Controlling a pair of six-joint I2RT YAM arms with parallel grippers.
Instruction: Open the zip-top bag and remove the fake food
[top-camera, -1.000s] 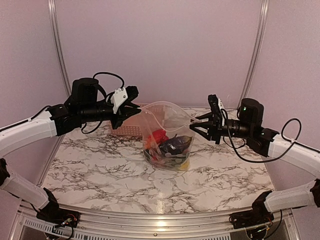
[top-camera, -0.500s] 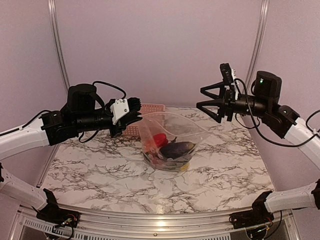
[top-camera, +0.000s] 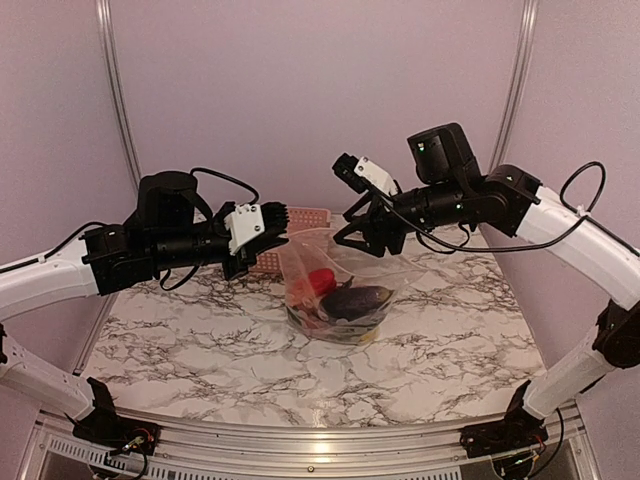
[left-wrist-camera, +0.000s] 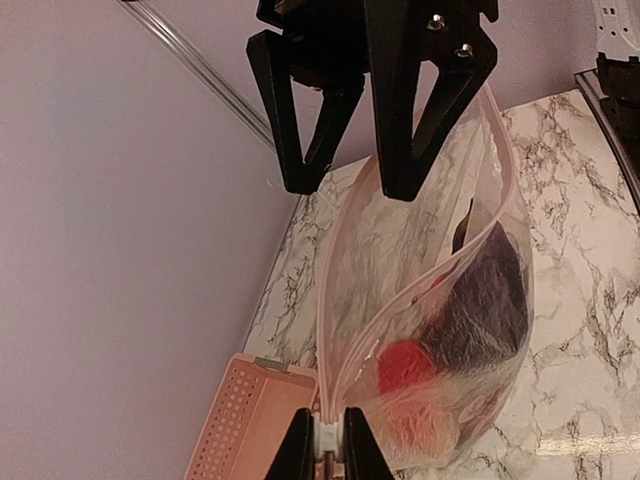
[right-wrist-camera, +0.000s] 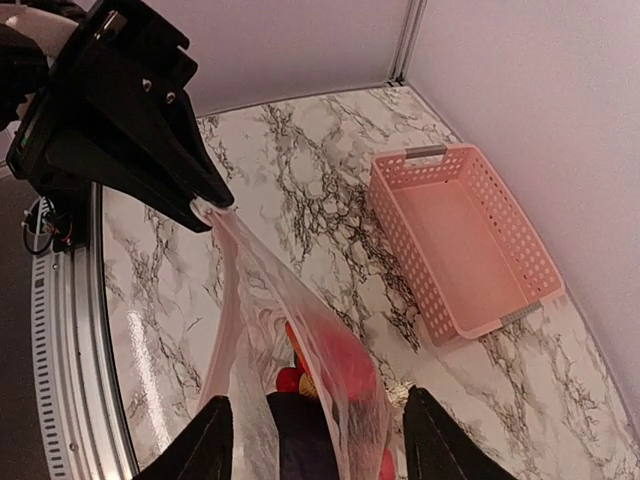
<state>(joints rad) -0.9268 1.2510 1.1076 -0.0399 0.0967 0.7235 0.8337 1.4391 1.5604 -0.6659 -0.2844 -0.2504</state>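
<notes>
The clear zip-top bag (top-camera: 335, 290) stands on the marble table with its mouth spread open. My left gripper (top-camera: 278, 238) is shut on the left end of its zip strip (left-wrist-camera: 330, 400). Through the plastic shows the fake food: a red piece (top-camera: 320, 279), a purple eggplant (top-camera: 355, 298), and smaller bits underneath. My right gripper (top-camera: 362, 240) hangs open just above the bag's mouth, fingers pointing left and somewhat down. In the right wrist view its fingertips (right-wrist-camera: 205, 445) straddle the bag's upper wall (right-wrist-camera: 300, 330), holding nothing.
A pink slotted basket (top-camera: 300, 216) sits behind the bag near the back wall, also seen from the right wrist (right-wrist-camera: 470, 230). The table (top-camera: 200, 350) stretches in front of the bag. Metal frame posts stand at both back corners.
My right gripper let go of the bag's right edge, rose, then swung left and came over the bag's mouth with its jaws apart. The left gripper kept its hold.
</notes>
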